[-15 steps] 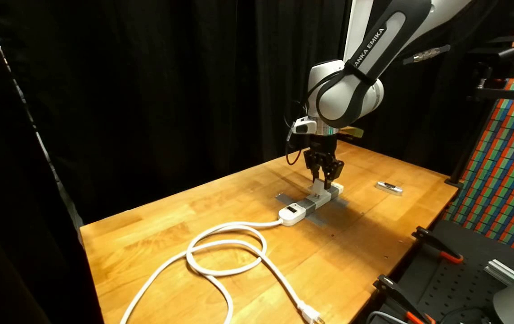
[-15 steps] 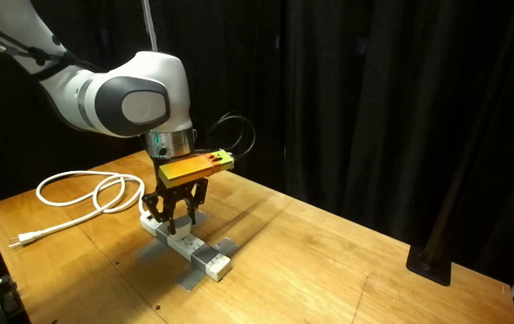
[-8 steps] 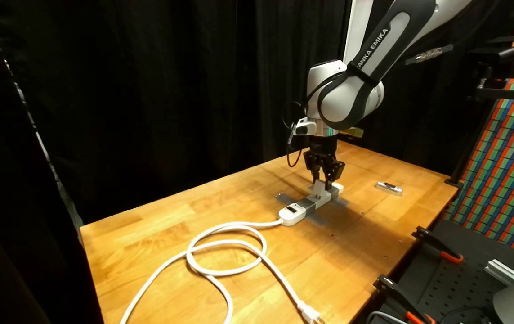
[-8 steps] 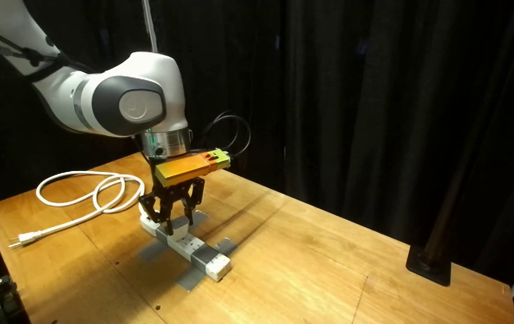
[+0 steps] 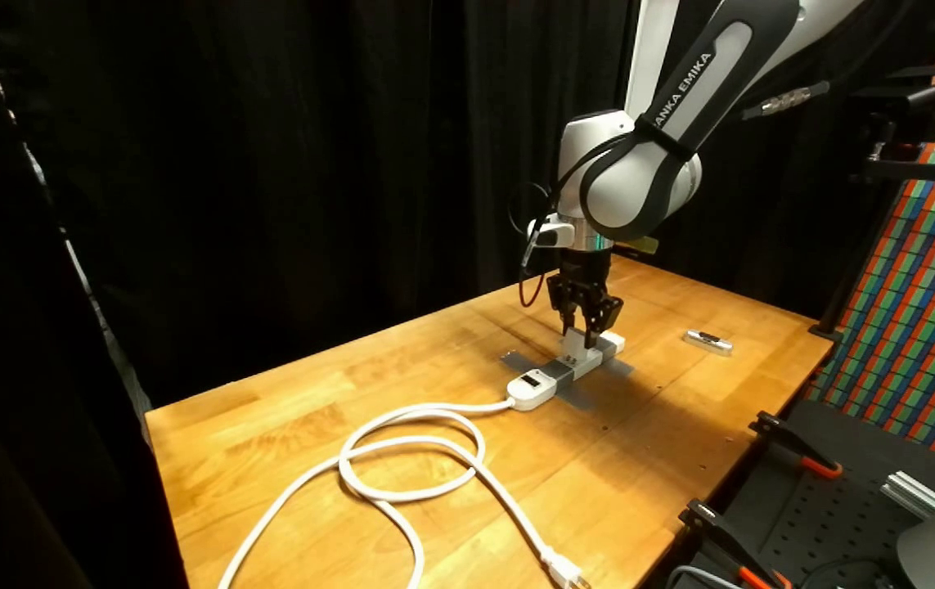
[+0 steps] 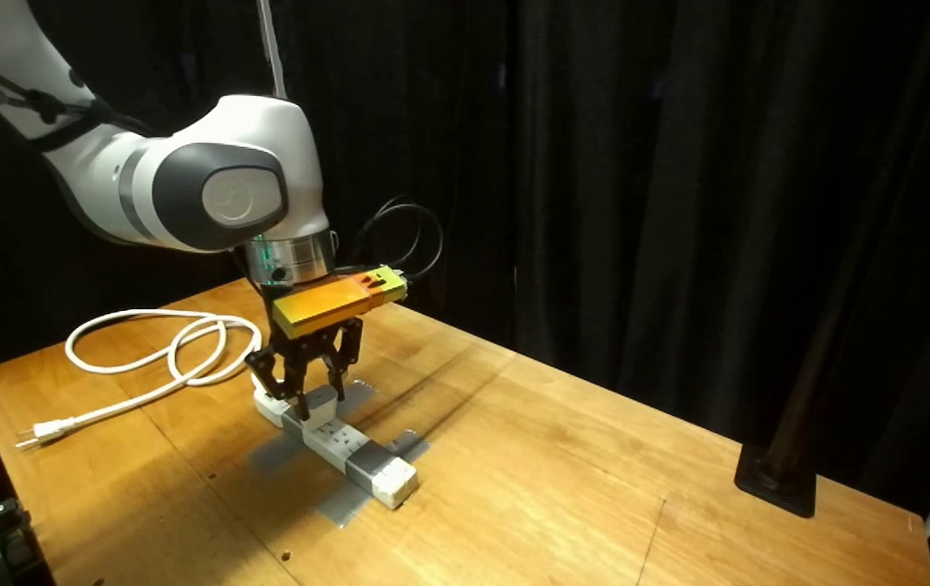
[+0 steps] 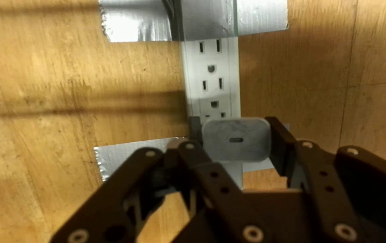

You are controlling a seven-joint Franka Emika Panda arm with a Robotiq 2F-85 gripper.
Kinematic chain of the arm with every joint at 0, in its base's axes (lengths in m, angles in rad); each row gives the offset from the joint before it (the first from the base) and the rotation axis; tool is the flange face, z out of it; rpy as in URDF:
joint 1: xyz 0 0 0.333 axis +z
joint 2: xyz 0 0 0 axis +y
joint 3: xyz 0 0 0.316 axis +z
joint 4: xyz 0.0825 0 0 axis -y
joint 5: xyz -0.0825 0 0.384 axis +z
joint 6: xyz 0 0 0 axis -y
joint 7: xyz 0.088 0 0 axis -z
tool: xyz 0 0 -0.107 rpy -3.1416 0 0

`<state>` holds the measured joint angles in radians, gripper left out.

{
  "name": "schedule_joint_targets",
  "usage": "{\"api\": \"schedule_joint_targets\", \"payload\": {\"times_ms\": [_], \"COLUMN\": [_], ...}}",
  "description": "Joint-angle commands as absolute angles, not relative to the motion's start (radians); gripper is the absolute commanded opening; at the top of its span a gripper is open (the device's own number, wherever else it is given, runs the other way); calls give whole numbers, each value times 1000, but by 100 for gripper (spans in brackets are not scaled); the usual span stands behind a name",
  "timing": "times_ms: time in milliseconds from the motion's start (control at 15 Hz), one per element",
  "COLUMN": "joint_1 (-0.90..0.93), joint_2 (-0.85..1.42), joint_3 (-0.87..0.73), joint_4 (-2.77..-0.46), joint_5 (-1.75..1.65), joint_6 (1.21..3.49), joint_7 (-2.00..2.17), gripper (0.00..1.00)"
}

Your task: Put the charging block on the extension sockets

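Charging block (image 7: 236,152): The small white adapter is pinched in my gripper (image 6: 321,402), over the power strip (image 6: 339,439) and nearer one of its ends; whether it is seated in a socket I can't make out from here.

Gripper: Pointing down, the black two-finger tool holds the block, its fingers (image 7: 280,145) set against opposite sides.

Port (image 7: 236,139): A single narrow slot marks the block's upper face, seen through my wrist camera.

Power strip: White and elongated, it lies along the wooden table (image 5: 655,442); in the wrist view I count two full outlets (image 7: 212,55) and part of a third beside the block.

Duct tape (image 7: 138,22): Silver bands cross the strip in two places and spread onto the wood.

Cord (image 5: 393,496): Thick and white, it leaves the end of the strip nearer the block, loops over itself and shows its plug (image 5: 563,568) near the table's edge in both exterior views.

Small bar (image 5: 708,341): Pale with a dark patch, it lies on the wood apart from the strip in an exterior view.

Clamps (image 5: 794,443): Two, black and orange, sit at the table's edge in an exterior view.

Curtain (image 6: 635,203): Black folds hang behind the table in both exterior views.
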<state>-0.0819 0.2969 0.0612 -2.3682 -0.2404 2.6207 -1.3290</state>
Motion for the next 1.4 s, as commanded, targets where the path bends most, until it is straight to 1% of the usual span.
{"api": "schedule_joint_targets", "payload": {"times_ms": [0, 733, 1333], "joint_1": [-66, 4, 0], "joint_2": [296, 300, 305], "joint_3": [49, -8, -4], "joint_4": [-2395, -2369, -2355], "joint_5": [-261, -460, -510], "joint_6": [2680, 2628, 2569], "joint_7": [-1299, -1079, -1003], "gripper": [23, 23, 23]}}
